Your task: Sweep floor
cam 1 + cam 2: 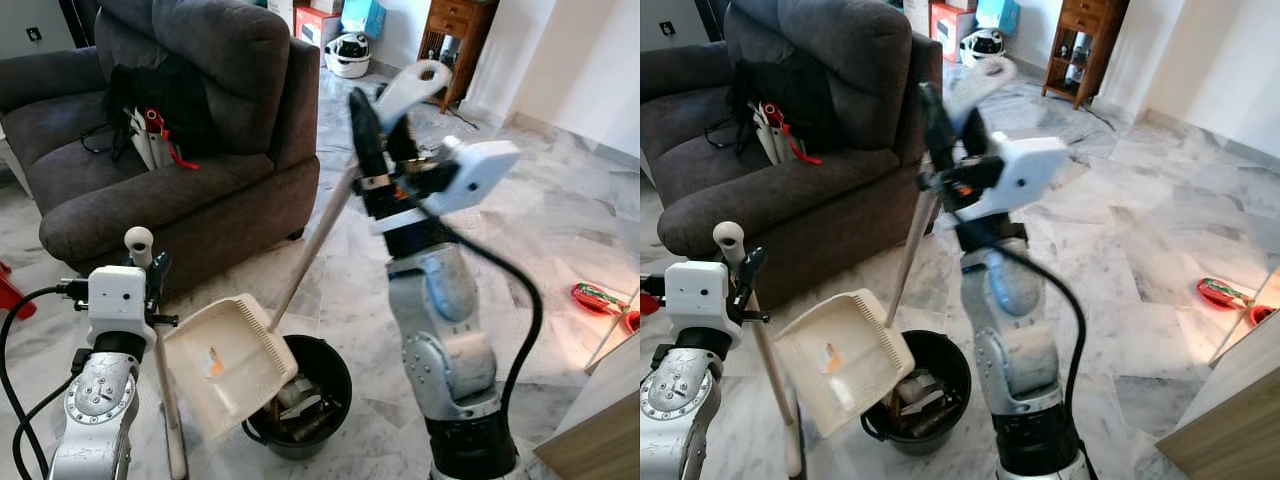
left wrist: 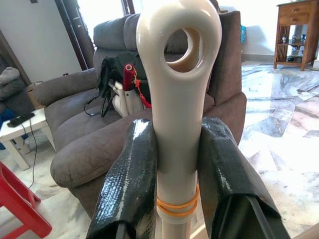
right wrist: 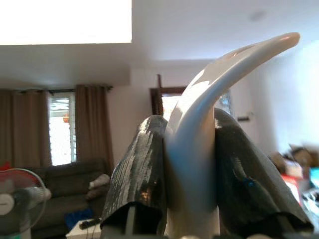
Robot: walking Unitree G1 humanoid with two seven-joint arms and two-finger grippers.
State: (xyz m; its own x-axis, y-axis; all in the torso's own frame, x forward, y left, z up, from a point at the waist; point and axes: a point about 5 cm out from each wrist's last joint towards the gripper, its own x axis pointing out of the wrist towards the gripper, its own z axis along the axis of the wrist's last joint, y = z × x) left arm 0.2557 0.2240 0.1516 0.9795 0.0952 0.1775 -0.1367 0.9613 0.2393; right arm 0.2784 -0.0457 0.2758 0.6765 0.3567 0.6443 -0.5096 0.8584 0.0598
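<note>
**Dustpan tipped over the bin: the emptying step**

In the left eye view, the robot seemed to be at the emptying step of the sweeping. The left gripper (image 1: 150,268) held the broom handle, and the cream dustpan (image 1: 228,362) was tilted with its lower edge over the rim of the black bin (image 1: 318,377), which stood on the marble floor (image 1: 560,220) in front of the grey sofa (image 1: 180,150). Some scraps were already in the bin, and a small orange piece was still on the pan. The right gripper (image 1: 385,140) was raised high and held the dustpan handle (image 1: 318,238) near its top; the stick ran down to the left, towards the bin.

In the right eye view, the same arrangement was seen, and a red object (image 1: 1222,293) lay far to the right on the floor.

In the left wrist view, the two black fingers (image 2: 127,184) were closed tight on the broom handle, just under its ring-shaped end.

In the right wrist view, the fingers (image 3: 142,169) were pressed on both sides of the curved white end of the dustpan handle.

The next move probably called for a steeper tilt, so that the last piece slides into the bin.
</note>
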